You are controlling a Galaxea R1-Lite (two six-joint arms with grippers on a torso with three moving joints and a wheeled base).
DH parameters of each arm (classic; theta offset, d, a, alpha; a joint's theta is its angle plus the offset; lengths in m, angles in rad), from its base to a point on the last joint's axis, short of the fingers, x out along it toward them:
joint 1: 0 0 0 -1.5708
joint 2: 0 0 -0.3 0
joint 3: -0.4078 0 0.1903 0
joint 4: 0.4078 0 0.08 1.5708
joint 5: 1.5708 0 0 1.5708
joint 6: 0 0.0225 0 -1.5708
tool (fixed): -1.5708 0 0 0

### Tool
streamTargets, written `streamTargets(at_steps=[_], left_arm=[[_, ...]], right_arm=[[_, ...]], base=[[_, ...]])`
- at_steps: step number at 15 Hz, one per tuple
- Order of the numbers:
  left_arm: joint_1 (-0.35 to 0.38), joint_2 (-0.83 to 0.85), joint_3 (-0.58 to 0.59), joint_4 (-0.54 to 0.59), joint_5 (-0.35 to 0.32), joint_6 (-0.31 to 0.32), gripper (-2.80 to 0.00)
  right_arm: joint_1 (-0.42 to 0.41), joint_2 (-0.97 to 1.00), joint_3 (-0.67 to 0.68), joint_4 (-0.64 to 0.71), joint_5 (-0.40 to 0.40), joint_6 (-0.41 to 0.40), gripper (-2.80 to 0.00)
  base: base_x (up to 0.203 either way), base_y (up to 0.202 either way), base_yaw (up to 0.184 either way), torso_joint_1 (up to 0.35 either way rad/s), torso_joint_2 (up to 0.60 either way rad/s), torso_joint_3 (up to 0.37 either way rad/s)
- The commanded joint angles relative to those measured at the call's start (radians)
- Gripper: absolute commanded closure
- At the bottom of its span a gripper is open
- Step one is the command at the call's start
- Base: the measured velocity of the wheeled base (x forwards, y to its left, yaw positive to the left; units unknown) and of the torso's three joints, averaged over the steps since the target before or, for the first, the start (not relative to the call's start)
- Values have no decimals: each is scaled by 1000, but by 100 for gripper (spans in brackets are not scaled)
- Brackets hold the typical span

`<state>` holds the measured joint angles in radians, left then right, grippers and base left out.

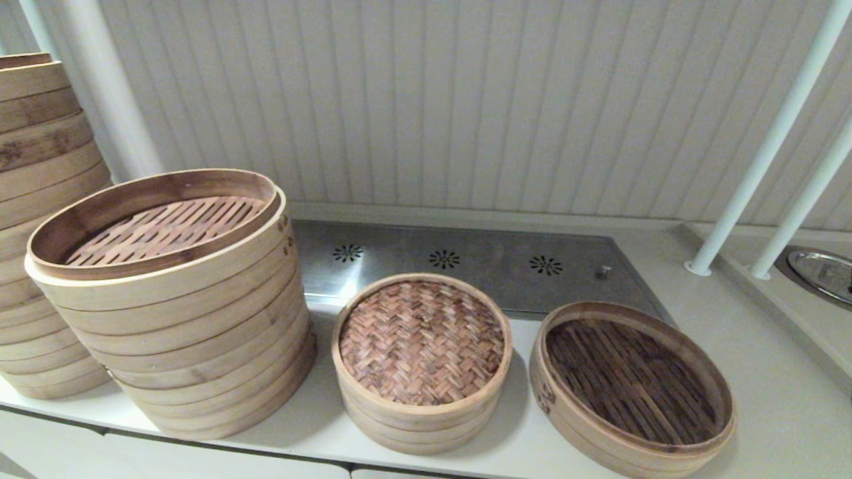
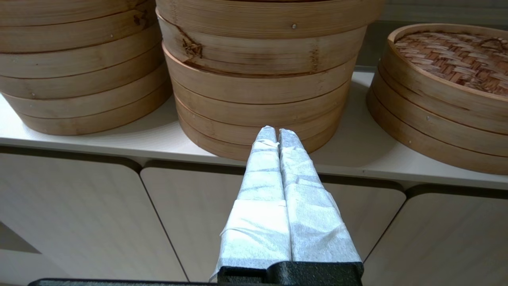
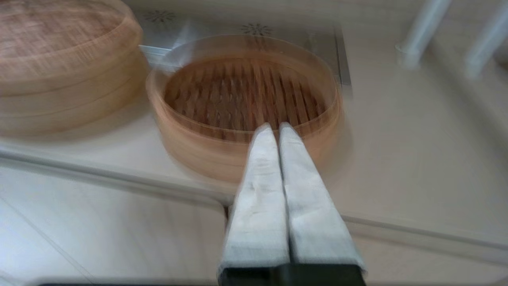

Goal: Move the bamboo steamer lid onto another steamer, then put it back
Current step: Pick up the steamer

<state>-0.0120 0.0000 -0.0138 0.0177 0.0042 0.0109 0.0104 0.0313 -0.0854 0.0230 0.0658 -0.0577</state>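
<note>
The bamboo steamer lid (image 1: 422, 340), with its brown herringbone top, rests on the smallest low steamer (image 1: 416, 426) at the middle of the counter; it covers the inside of that basket. The lid (image 2: 456, 55) also shows in the left wrist view, and blurred in the right wrist view (image 3: 51, 28). Neither gripper appears in the head view. My left gripper (image 2: 277, 133) is shut and empty, level with the counter's front edge and facing the wide stack. My right gripper (image 3: 275, 128) is shut and empty, just before the near rim of the slatted-bottom basket (image 3: 246, 91).
A stack of wide baskets (image 1: 180, 319) stands left of the lidded steamer, and a taller stack (image 1: 33, 199) at the far left. The low slatted-bottom basket (image 1: 632, 379) lies at the right. Behind are a steel panel (image 1: 479, 266) and two white poles (image 1: 765, 153).
</note>
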Motion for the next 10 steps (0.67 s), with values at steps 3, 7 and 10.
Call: streamTargets(at_steps=[3, 7, 10], left_arm=[[0, 2, 0, 0, 0, 0, 0], [0, 2, 1, 1, 0, 0, 0], [0, 2, 0, 0, 0, 0, 0]], right_arm=[[10, 244, -185, -5, 39, 0, 0], [93, 616, -444, -11, 52, 68, 0], [162, 905, -671, -9, 53, 167, 0]], base=[[0, 0, 0, 0, 0, 0], [0, 0, 0, 0, 0, 0], [0, 0, 0, 0, 0, 0]])
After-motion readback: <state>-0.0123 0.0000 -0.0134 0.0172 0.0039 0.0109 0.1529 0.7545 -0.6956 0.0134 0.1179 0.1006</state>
